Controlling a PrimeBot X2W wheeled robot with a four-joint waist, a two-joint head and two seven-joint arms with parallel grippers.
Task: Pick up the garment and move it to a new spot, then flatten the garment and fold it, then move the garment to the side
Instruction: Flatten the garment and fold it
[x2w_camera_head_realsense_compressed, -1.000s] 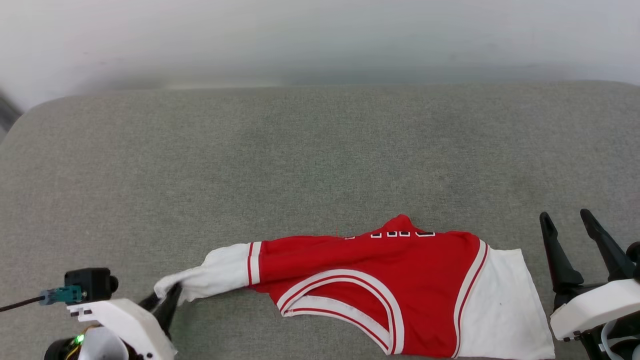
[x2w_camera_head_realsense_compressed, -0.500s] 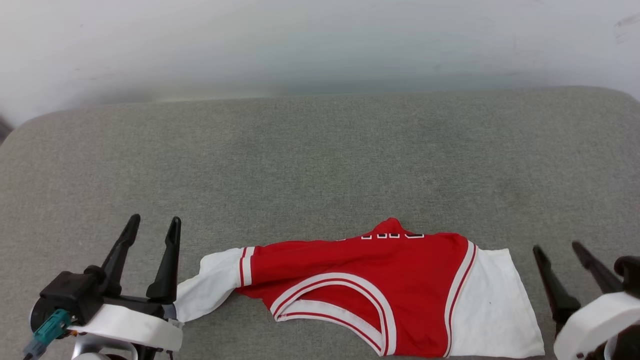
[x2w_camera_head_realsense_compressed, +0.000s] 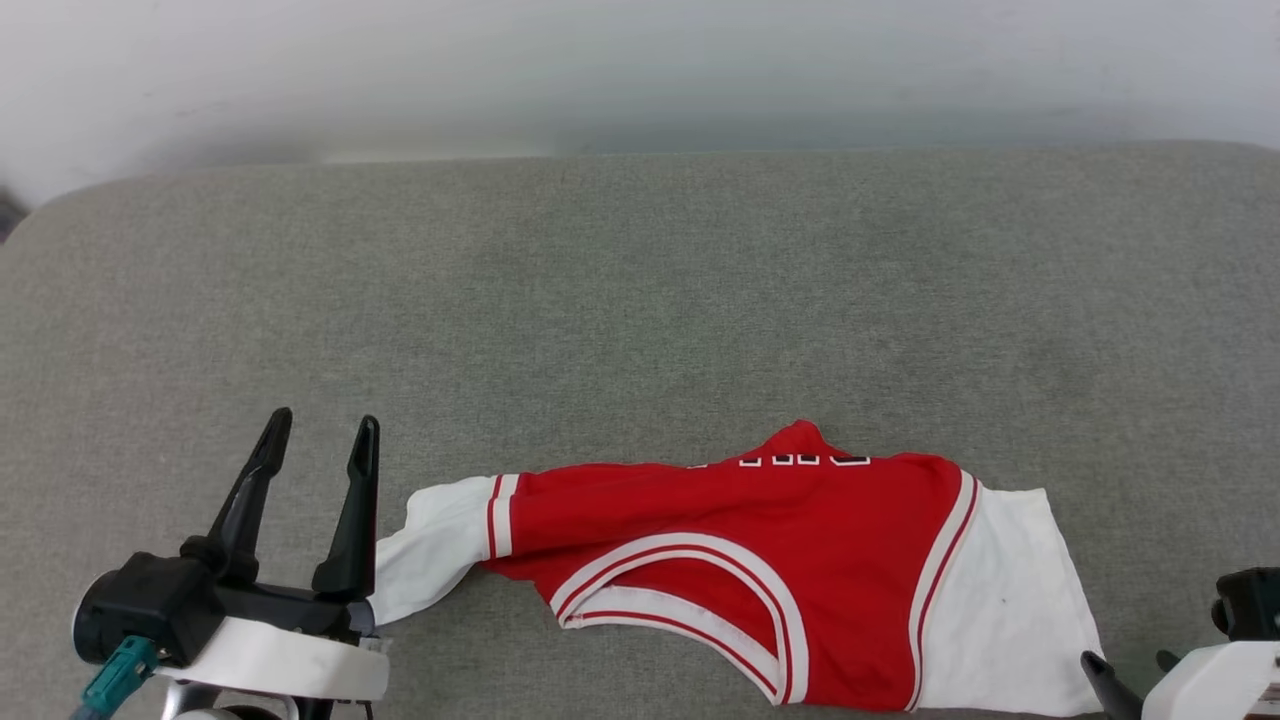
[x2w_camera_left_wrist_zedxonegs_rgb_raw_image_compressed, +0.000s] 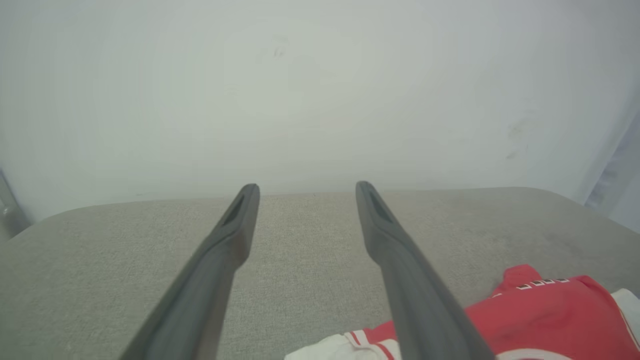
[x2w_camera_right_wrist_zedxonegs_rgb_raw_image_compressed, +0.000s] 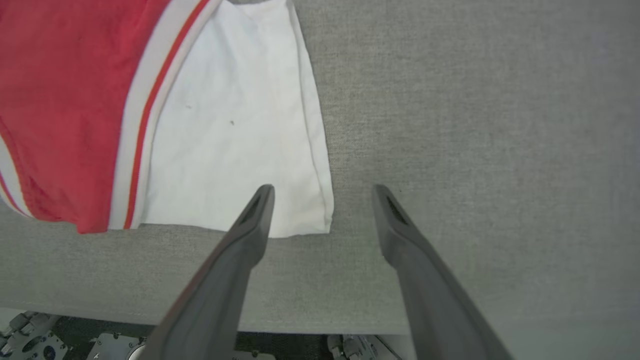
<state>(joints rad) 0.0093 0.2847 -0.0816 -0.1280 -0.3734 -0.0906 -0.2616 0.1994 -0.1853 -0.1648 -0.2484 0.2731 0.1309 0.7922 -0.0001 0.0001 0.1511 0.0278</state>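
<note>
The garment (x2w_camera_head_realsense_compressed: 760, 560), a red jersey T-shirt with white sleeves and striped trim, lies folded along the near edge of the grey surface, neckline toward me. Its black lettering peeks out at the far fold (x2w_camera_head_realsense_compressed: 805, 461). My left gripper (x2w_camera_head_realsense_compressed: 322, 425) stands open just left of the left white sleeve (x2w_camera_head_realsense_compressed: 430, 545), holding nothing; the left wrist view shows the gripper (x2w_camera_left_wrist_zedxonegs_rgb_raw_image_compressed: 306, 187) open above bare cloth, with the garment (x2w_camera_left_wrist_zedxonegs_rgb_raw_image_compressed: 540, 315) at lower right. My right gripper (x2w_camera_head_realsense_compressed: 1128, 662) sits low at the right. In the right wrist view the gripper (x2w_camera_right_wrist_zedxonegs_rgb_raw_image_compressed: 323, 192) is open over the near corner of the right white sleeve (x2w_camera_right_wrist_zedxonegs_rgb_raw_image_compressed: 225, 125).
The grey padded surface (x2w_camera_head_realsense_compressed: 640, 300) stretches wide beyond the garment, backed by a white wall (x2w_camera_head_realsense_compressed: 640, 70). In the right wrist view the surface's near edge (x2w_camera_right_wrist_zedxonegs_rgb_raw_image_compressed: 320, 325) runs close below the sleeve, with robot base parts (x2w_camera_right_wrist_zedxonegs_rgb_raw_image_compressed: 45, 345) beneath it.
My left gripper let go of the left sleeve tip, rose and now stands open beside it; the sleeve settled back. My right gripper sank toward the view's bottom edge. The camera shifted slightly.
</note>
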